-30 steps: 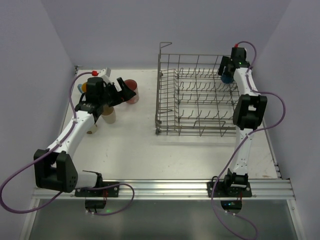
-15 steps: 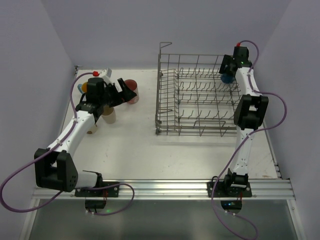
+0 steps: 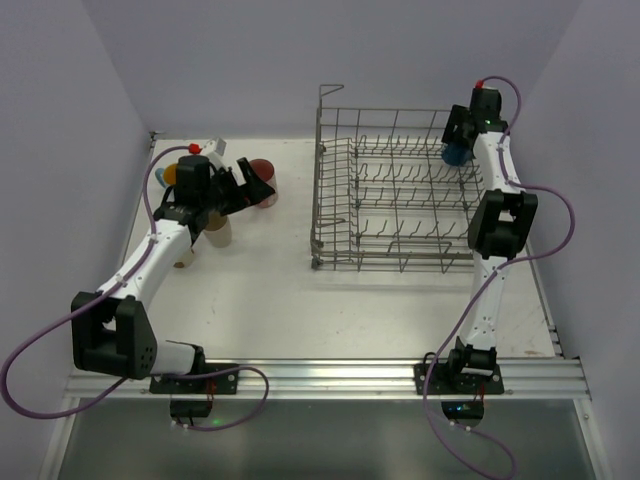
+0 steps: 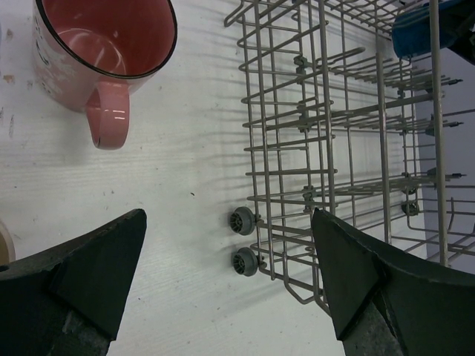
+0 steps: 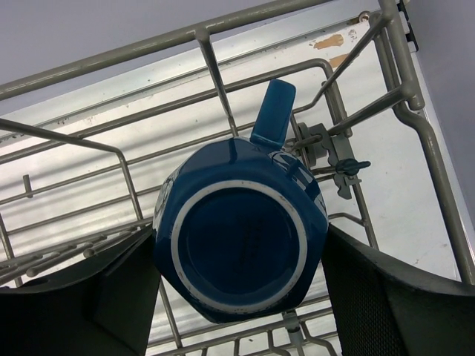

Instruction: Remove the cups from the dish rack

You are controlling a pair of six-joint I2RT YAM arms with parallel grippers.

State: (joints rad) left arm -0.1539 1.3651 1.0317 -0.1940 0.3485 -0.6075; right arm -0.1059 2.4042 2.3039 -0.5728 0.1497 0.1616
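The grey wire dish rack [image 3: 395, 200] stands at the back right. An upside-down dark blue mug [image 5: 241, 230] rests in its far right corner [image 3: 456, 155]. My right gripper [image 5: 241, 259] is shut on this mug, one finger pressed against each side. On the left, my left gripper [image 4: 230, 274] hangs open above bare table, between a pink-red mug [image 4: 104, 44] and the rack's wheeled end [image 4: 245, 241]. In the top view the left gripper [image 3: 255, 185] is right next to the pink-red mug [image 3: 265, 172]. Other cups [image 3: 218, 232] cluster under the left arm.
A light blue cup with an orange inside [image 3: 168, 175] and a beige cup [image 3: 183, 258] stand near the left wall. Tall rack sides and upright prongs [image 5: 215, 74] surround the dark blue mug. White table lies between the rack and the arm bases.
The right gripper's jaws have closed from wide open onto the dark blue mug, and its wrist has moved slightly toward the back. The left arm has barely shifted.
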